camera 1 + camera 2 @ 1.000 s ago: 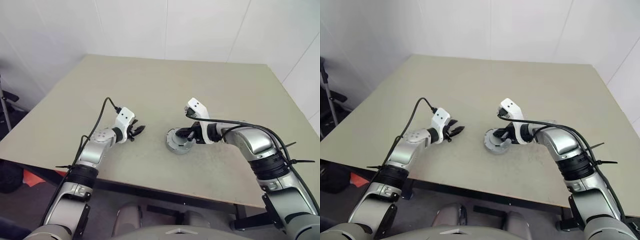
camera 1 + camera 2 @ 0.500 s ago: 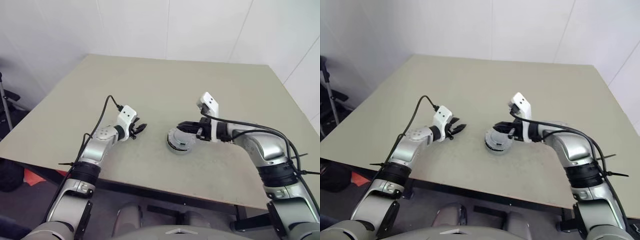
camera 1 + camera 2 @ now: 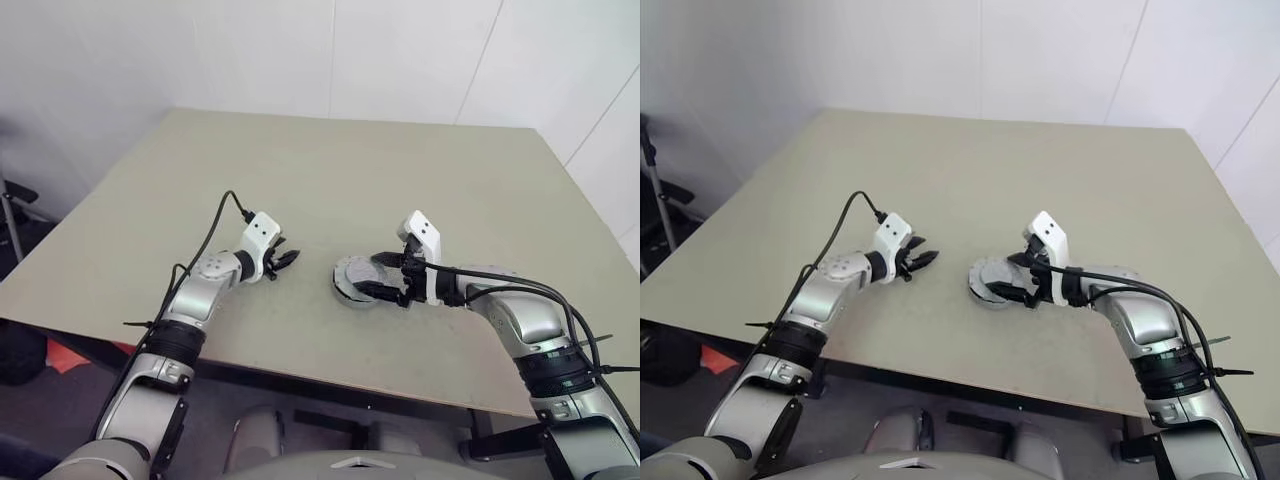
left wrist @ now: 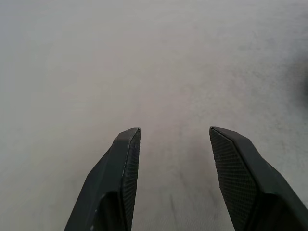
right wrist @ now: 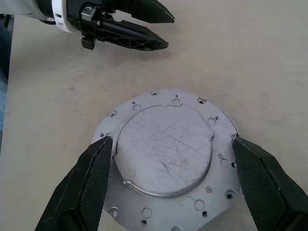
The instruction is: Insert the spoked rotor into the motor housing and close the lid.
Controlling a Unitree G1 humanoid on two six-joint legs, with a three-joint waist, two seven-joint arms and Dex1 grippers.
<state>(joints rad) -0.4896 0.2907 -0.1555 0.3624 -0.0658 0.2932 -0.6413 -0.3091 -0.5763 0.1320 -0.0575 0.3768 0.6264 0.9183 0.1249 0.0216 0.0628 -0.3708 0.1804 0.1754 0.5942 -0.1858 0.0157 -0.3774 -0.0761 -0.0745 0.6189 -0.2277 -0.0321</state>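
**Desk editor:** What do you have in front of you?

**Caption writer:** You are looking at a matte beige desk (image 3: pixel 420 180) with a fine, even grain, set into a corner of white panelled walls. Near its front edge, between your two arms, sits the motor housing (image 5: pixel 169 161). The lid (image 5: pixel 163 149) is on top, plain grey side up: a round raised disc of brushed metal, crossed with fine scratches, with small notches along its edge. Around it runs a flat silver-grey flange dotted with small holes.

**Desk editor:** And the spoked rotor?

**Caption writer:** You cannot tell from here; the lid covers whatever lies inside.

**Desk editor:** Where do your arms stand?

**Caption writer:** Your right gripper (image 3: pixel 382 275) is at the housing, its black fingers spread wide, one tip just outside each side of the flange. From the right wrist view the fingertips (image 5: pixel 96 159) sit at the rim; whether they touch the metal you cannot tell. Nothing is held.

**Desk editor:** The left?

**Caption writer:** Your left gripper (image 3: pixel 283 260) hangs over bare desk, near the housing but apart from it, pointing towards it. Its two wedge-shaped fingers (image 4: pixel 122 173), faced with cross-hatched pads, stand partly apart with nothing between them.
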